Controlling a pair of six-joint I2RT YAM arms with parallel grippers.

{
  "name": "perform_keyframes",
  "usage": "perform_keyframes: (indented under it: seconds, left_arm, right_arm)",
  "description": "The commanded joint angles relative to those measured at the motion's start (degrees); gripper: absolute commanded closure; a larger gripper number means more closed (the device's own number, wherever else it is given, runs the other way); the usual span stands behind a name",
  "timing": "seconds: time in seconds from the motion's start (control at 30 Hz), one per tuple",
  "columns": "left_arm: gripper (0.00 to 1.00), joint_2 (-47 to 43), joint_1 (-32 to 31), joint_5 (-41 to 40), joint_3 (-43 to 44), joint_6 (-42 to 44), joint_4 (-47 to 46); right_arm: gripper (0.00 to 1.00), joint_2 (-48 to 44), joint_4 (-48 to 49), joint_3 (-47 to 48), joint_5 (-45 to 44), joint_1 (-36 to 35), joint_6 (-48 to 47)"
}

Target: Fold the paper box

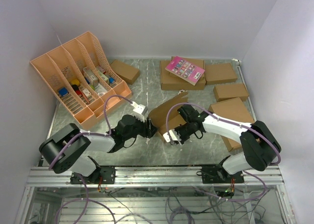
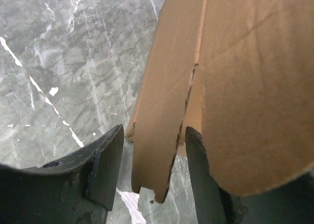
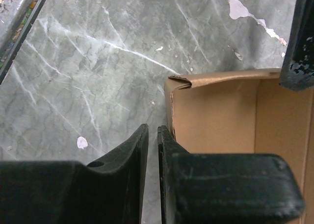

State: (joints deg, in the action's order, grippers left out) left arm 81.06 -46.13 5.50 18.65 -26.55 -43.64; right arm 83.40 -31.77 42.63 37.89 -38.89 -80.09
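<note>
The paper box (image 1: pixel 167 112) is plain brown cardboard, partly folded, standing tilted at the table's middle between my two grippers. My left gripper (image 1: pixel 150 131) is at its left edge. In the left wrist view the left gripper (image 2: pixel 153 131) is open, and a torn-edged flap (image 2: pixel 157 150) of the paper box (image 2: pixel 245 87) hangs between the jaws without being pinched. My right gripper (image 1: pixel 170 136) is at the near side of the box. In the right wrist view the right gripper (image 3: pixel 152 128) is slightly open and empty, with one finger beside the open box's corner wall (image 3: pixel 216 111).
An orange file organizer (image 1: pixel 73 77) with small items stands at the back left. A large flat brown box (image 1: pixel 171 79) bearing a pink card (image 1: pixel 185 69) lies at the back. Other brown boxes lie at the back left (image 1: pixel 124 70) and the right (image 1: pixel 230 91).
</note>
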Motion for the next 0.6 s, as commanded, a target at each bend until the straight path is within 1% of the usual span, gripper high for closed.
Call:
perform_keyframes:
  seconds: [0.0, 0.17, 0.2, 0.33, 0.47, 0.57]
  left_arm:
    - [0.4, 2.92, -0.1, 0.93, 0.45, -1.06, -9.6]
    - [0.55, 6.6, -0.1, 2.07, 2.85, -0.71, -10.88]
    - [0.55, 7.21, -0.08, 2.18, 3.18, -0.79, -11.08]
    - [0.53, 8.11, -0.1, 1.97, 3.22, -1.32, -11.83]
    - [0.44, 6.85, -0.1, 0.82, 2.19, -1.76, -12.25]
    - [0.41, 6.15, -0.06, -0.69, 2.34, -1.88, -11.47]
  right_arm:
    - [0.86, 0.13, 1.8, -0.75, 0.02, 0.31, 1.08]
    - [0.88, 0.49, 0.0, -0.51, 2.09, 0.26, -0.32]
    - [0.89, 0.75, -0.43, -0.57, 2.52, 0.29, -0.81]
    - [0.9, 1.51, -1.0, -0.36, 2.44, 0.21, -1.4]
    - [0.91, 1.95, -1.2, -0.1, 1.85, 0.3, -1.42]
    - [0.91, 2.03, -1.24, -0.09, 1.68, 0.31, -1.48]
